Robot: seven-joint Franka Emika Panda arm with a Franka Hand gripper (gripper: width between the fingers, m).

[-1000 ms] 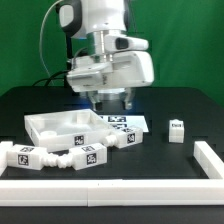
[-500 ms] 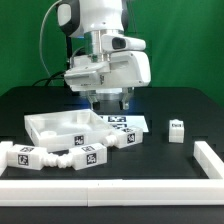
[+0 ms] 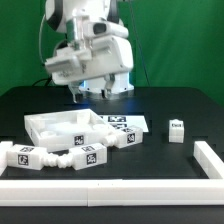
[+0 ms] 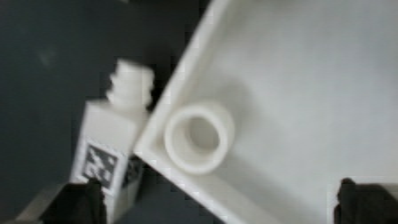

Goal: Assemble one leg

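- Exterior view: the pincer [image 3: 90, 94] hangs above the middle part of the dark bench [image 3: 170, 105], clear of every part. Its two fingers point down with a gap between them, so it is spread and pinches nothing.
- Nearer than the pincer, the white tabletop panel [image 3: 62, 128] lies flat, a square tray with a raised rim.
- Just right of the panel lies the marker board [image 3: 128, 123], flat on the bench.
- A row of legs [image 3: 50, 158] lies on its side along the panel's near edge, starting at the far left. The rightmost leg [image 3: 125, 140] sits by the panel's near right corner, close to the marker board.
- A lone leg [image 3: 177, 130] lies on its side well apart on the right, a tag facing the camera.
- A white rail [image 3: 110, 186] runs along the bench's near edge and turns up the right side.
- Wrist view: the panel fills much of the picture, with a round socket ring [image 4: 192, 138] close to its edge.
- A tagged leg [image 4: 111, 155] lies just beside that edge on the bench; which of the legs it is cannot be told.
- Two dark fingertips show wide apart, and nothing sits between them.
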